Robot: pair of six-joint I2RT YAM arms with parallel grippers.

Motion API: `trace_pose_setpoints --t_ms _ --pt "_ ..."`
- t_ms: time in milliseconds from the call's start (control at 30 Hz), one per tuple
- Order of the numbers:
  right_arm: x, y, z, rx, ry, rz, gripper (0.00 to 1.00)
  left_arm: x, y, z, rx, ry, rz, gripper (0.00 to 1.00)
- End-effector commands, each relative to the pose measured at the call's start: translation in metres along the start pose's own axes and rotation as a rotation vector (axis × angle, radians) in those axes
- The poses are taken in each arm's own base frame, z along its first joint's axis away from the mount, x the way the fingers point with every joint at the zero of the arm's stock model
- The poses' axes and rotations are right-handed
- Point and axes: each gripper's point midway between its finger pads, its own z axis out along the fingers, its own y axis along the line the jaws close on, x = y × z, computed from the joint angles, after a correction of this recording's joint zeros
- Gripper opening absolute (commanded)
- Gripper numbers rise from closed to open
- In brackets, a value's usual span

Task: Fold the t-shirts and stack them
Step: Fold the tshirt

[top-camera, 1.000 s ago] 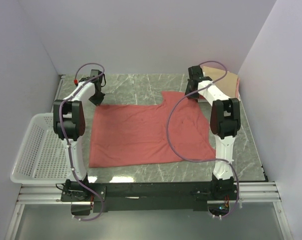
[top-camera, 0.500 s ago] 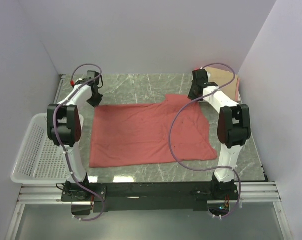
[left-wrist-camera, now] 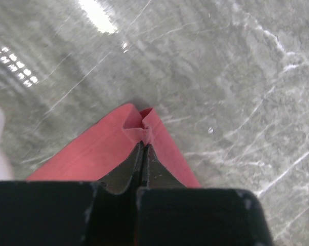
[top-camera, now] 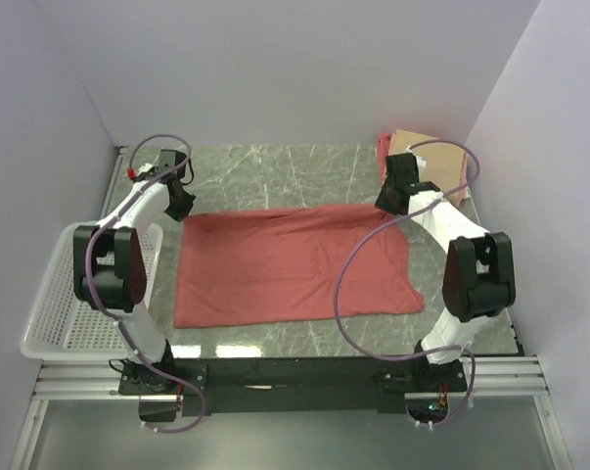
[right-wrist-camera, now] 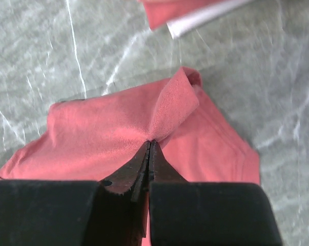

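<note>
The t-shirt (top-camera: pixel 275 269) is salmon-red, the table (top-camera: pixel 275 171) white-veined grey marble, the basket (top-camera: pixel 55 294) white.

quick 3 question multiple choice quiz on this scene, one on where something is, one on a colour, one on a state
1. In the top view, the basket sits at the:
A far right
B centre
C far left

2. The spread shirt is:
A blue
B red
C white

3. The left gripper is:
A shut on the shirt's corner
B open above the shirt
C shut on the basket

Answers:
1 C, the white mesh lies at the left edge, outside the left arm.
2 B, the cloth is salmon-red in every view.
3 A, the left wrist view shows the jaws closed with a bunched corner of cloth pinched at their tips.
</note>
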Motion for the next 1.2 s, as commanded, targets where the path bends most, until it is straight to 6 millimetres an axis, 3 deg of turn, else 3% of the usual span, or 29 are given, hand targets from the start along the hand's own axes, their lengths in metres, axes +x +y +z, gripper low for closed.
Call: trace_pose_setpoints --t_ms 0,133,367,733,900,1033,1167 --pt "-0.015 -0.001 -0.022 0.002 -0.099 0.039 0.0 -0.014 0.0 -0.02 0.06 -0.048 -0.02 0.01" --pt "-0.002 -0.009 -0.031 0.009 -0.107 0.049 0.0 -0.007 0.016 -0.028 0.061 -0.051 -0.028 0.01" --pt "0.005 -0.016 -0.054 -0.011 -0.144 0.067 0.0 -0.001 0.03 -0.041 0.083 -0.053 -0.048 0.01" --pt "0.024 -0.029 -0.064 -0.011 -0.142 0.088 0.0 0.006 0.048 -0.056 0.112 -0.06 -0.06 0.01" --pt "0.012 -0.032 -0.062 0.007 -0.185 0.06 0.0 0.011 0.048 -0.056 0.132 -0.047 -0.065 0.01" --pt "-0.01 -0.02 -0.061 0.001 -0.203 0.05 0.0 0.01 0.044 -0.057 0.137 -0.037 -0.07 0.01" --pt "-0.019 -0.01 -0.057 -0.005 -0.193 0.047 0.0 0.008 0.042 -0.058 0.138 -0.039 -0.068 0.01"
